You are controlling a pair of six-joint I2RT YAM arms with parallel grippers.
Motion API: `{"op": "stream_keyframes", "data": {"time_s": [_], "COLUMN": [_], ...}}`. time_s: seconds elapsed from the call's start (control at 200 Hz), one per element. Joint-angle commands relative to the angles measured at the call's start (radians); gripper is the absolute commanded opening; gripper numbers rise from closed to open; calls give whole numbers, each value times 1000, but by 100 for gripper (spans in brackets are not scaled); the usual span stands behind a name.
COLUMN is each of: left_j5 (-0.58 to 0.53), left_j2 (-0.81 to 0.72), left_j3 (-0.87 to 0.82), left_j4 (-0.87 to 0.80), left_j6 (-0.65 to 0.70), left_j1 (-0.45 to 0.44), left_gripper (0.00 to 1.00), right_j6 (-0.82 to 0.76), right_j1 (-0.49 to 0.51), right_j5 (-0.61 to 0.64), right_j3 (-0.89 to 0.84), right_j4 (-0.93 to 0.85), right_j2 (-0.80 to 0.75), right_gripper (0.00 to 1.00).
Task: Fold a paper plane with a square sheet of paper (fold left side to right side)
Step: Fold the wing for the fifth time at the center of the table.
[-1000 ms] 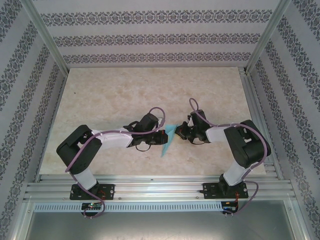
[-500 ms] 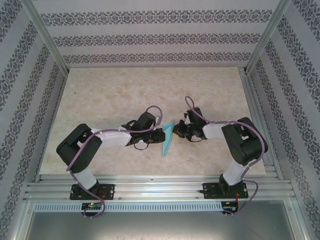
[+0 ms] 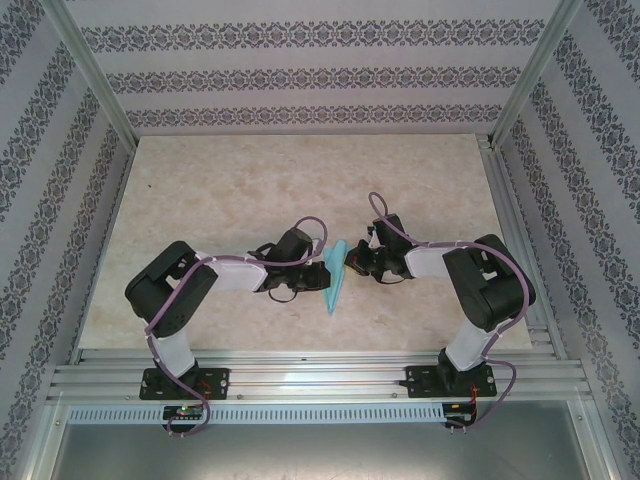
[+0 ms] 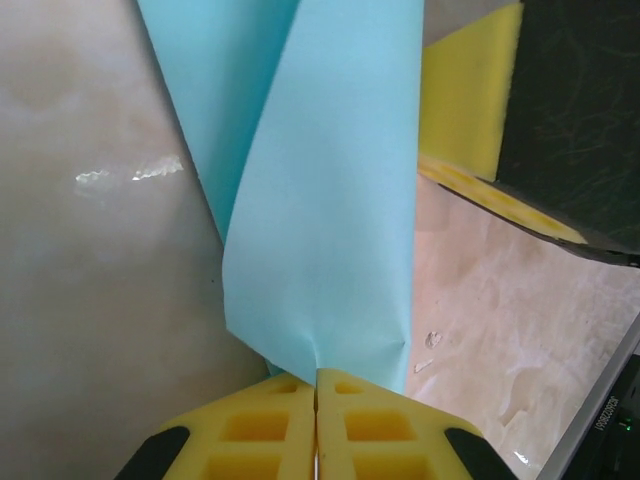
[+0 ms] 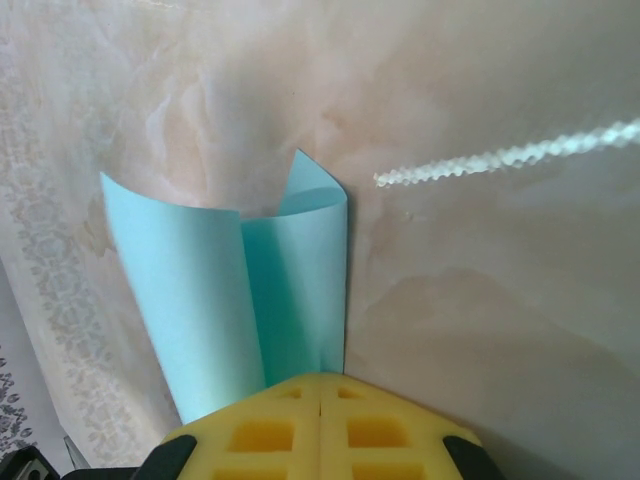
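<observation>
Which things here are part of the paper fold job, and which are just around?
In the job: blue paper, already folded slim; left jaws and right jaws, each shut on it.
Just around: table; patterned walls; aluminium frame.

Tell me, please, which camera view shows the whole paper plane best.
Top external: the paper plane appears whole, a slim pointed dart. The left wrist view gives close-up folded layers; the right wrist view, two curled flaps.

Matt paper plane [image 4: 320,200], glossy marbled table [image 4: 100,300]
</observation>
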Motion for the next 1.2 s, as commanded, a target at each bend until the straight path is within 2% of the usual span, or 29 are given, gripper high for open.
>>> {"op": "stream_keyframes", "data": {"time_s": [0.0,0.285,0.45,0.749,0.929,1.194], "left_j5": [33,36,11,12,11,8], "left_j2": [20,11,-32,-24,-16,-13], "left_j3": [-10,-8,13,27,38,53], "left_j4": [50,49,-14,-13,-14,-25], "left_j6": [-7,4,56,55,51,54], "left_j1": [5,0,-8,-23,-28,-36], "left_gripper": [7,8,8,8,9,9], "right_j6": [-17,-13,-30,-91,-51,-18], "right_j1": [13,12,-6,-49,-3,63], "right_j5": [29,13,17,49,36,37], "right_j3": [-2,-4,-11,-50,-82,-67], "right_j4": [-42,-24,-56,-176,-155,-112], "right_j2": [19,14,-59,-238,-272,-187], "right_gripper": [4,5,13,26,29,30]}}
